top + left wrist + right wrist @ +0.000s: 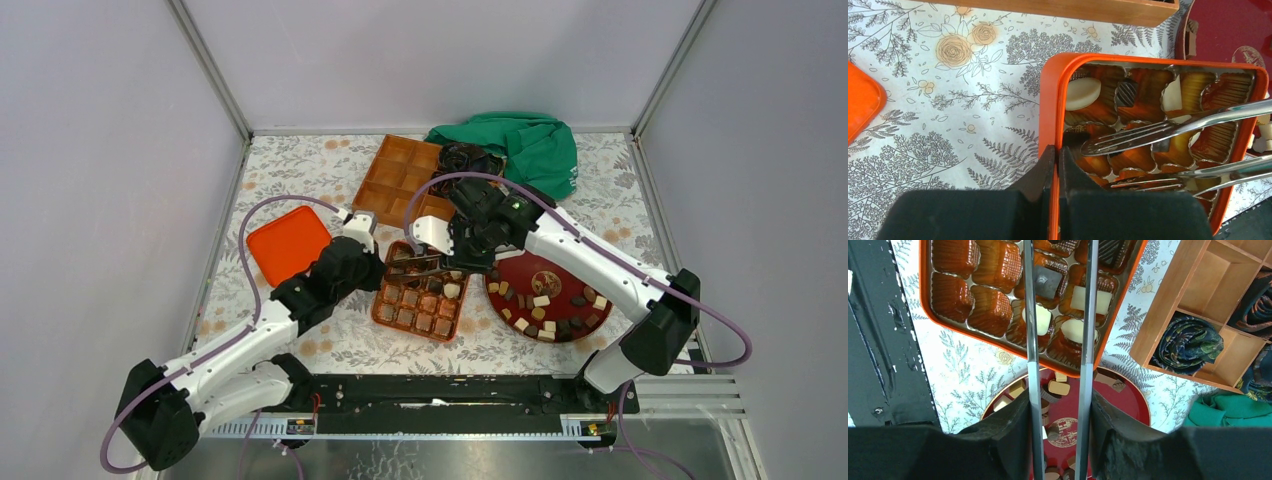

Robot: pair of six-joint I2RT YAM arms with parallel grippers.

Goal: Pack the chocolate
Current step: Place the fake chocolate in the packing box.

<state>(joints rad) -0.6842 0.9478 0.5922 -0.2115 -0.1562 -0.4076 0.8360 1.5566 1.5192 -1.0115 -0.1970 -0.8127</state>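
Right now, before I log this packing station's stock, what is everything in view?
Orange plastic compartment tray: one, orange, table centre.
Tray chocolates: at least five, cream and dark, in its compartments.
Round red plate: one, dark red, right of tray.
Plate chocolates: many, dark, tan and cream, mostly near rim.
Flat orange lid: one, orange, left of tray.
Wooden divided box: one, brown, behind tray.
Crinkled dark bundles: several, in box compartments.
Green cloth: one, back right.
Floral tablecloth: one, white-grey, underneath.
Metal tongs: one, silver, over tray.
Left gripper: black, clamping tray rim.
Right gripper: black, holding tongs.
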